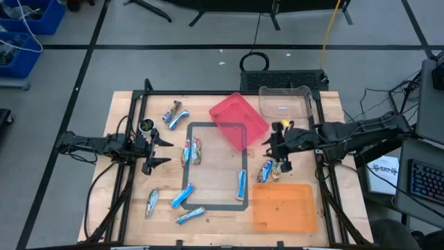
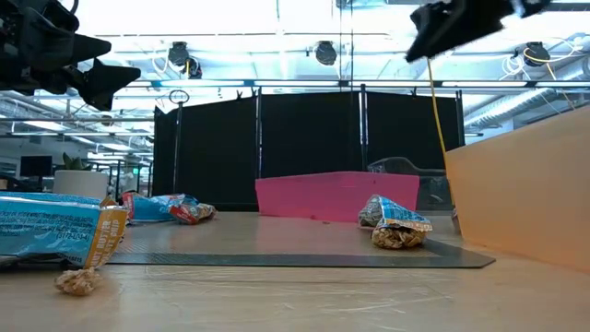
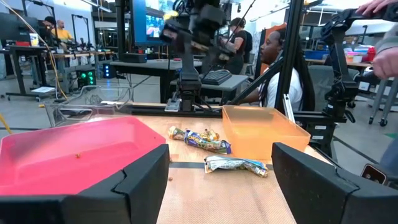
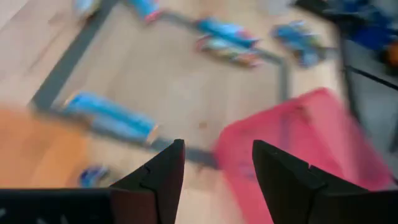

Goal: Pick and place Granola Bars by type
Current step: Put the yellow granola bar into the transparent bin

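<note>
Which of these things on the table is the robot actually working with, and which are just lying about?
Part of the job: granola bars, pink bin, orange bin, clear bin, left gripper, right gripper, both open and empty.

Just lying about: small round cup, keyboard, blue crates.

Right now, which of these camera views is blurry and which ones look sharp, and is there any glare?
Right wrist view: smeared all over, the granola bars and pink tray soft. High view: sharp and evenly lit. Low view: bright ceiling lights glare, leaving both arms as silhouettes. Left wrist view: orange tray crisp, the near fingers dark.
</note>
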